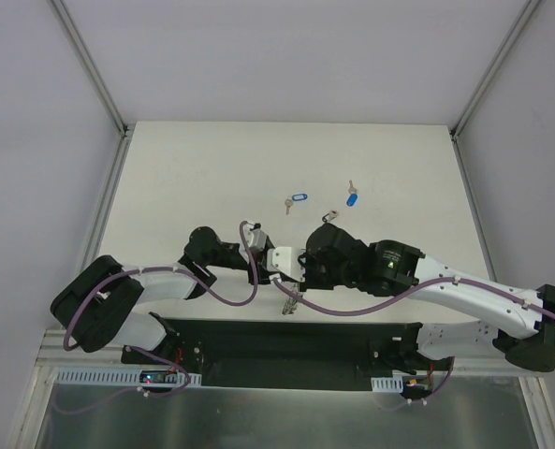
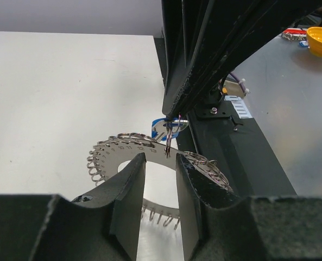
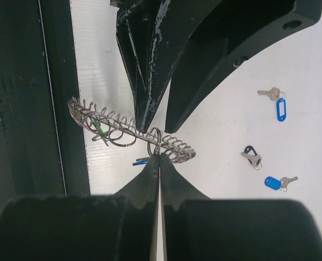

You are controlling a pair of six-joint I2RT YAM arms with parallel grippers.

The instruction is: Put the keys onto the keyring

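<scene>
Above the table's (image 1: 211,168) near edge both arms (image 1: 417,276) are meeting, three keys (image 1: 298,199) lying beyond. Left wrist: the left gripper's (image 2: 158,163) fingers (image 2: 129,190) are standing slightly apart across the keyring (image 2: 112,152), grip impossible to tell. Right wrist: the right gripper (image 3: 159,157) is pinching shut on a blue-tagged key's (image 3: 141,161) loop at the keyring's rim

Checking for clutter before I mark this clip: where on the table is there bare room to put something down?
The table is bare along its far edge and far-left quarter, and right of the three loose keys. Crowded: the near middle, where the left gripper and the right gripper, pinching a blue-tagged key, meet at the keyring.
</scene>
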